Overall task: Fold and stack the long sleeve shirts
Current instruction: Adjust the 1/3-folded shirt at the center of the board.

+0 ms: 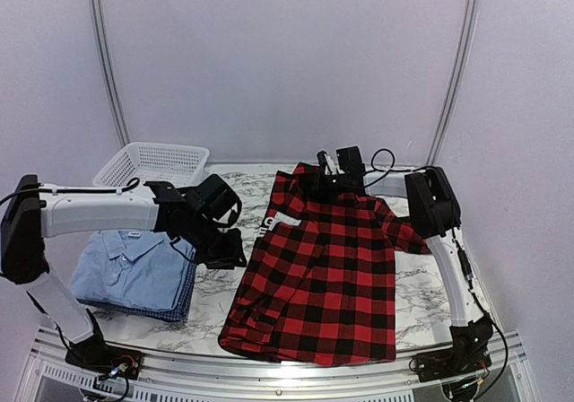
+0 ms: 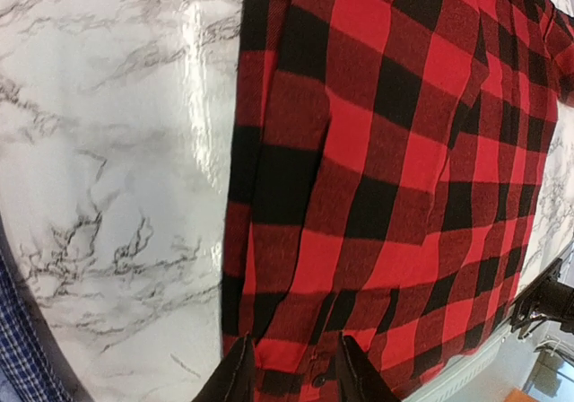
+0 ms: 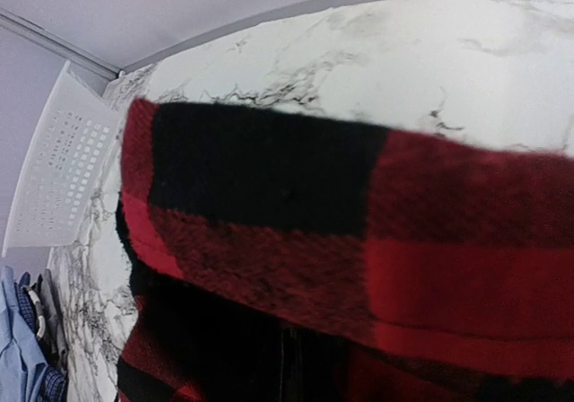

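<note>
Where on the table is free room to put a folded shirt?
Bare marble lies between the light blue shirt and the plaid shirt, near the left gripper; another patch lies right of the plaid shirt, beside the right arm. The basket and right gripper crowd the far edge.

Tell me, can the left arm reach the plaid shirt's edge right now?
Probably yes: the left gripper is open right over the edge of the plaid shirt, with nothing in between.

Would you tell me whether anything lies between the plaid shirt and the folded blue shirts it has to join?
Nothing lies on the marble table between the plaid shirt and the folded light blue shirt; only the left claw hovers over that strip. The white basket sits farther back.
</note>
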{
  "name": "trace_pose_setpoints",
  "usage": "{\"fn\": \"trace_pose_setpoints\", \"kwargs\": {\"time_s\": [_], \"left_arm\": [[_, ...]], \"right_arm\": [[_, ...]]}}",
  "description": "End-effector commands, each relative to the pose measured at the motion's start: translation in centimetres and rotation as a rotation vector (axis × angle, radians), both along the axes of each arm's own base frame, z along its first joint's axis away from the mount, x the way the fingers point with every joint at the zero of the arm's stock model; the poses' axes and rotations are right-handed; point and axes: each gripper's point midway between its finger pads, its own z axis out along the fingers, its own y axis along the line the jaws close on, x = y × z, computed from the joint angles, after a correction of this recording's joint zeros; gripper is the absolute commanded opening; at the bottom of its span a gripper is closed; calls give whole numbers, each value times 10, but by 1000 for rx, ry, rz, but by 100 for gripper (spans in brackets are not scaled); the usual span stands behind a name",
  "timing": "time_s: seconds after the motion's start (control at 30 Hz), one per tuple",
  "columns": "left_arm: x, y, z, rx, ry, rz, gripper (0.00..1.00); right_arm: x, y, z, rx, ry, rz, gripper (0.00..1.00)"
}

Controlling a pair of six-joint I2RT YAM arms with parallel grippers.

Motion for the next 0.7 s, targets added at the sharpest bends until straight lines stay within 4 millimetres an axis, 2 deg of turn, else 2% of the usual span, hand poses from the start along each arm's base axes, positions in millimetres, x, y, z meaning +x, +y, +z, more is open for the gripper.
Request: {"fn": "trace_pose_setpoints", "kwargs": {"time_s": [0.0, 0.13, 0.27, 0.5, 0.67], "left_arm": [[18, -12, -10, 44, -23, -83, 32], [28, -27, -26, 34, -6, -116, 31], [32, -35, -40, 30, 15, -131, 29], [32, -37, -52, 29, 32, -132, 28], [30, -38, -55, 21, 44, -128, 28]], "right_arm": [[-4, 27, 26, 138, -20, 86, 0], [2, 33, 28, 200, -17, 84, 0], [18, 37, 31, 241, -37, 61, 0], [59, 18, 22, 322, -60, -84, 0], [70, 10, 14, 344, -53, -125, 0]]}}
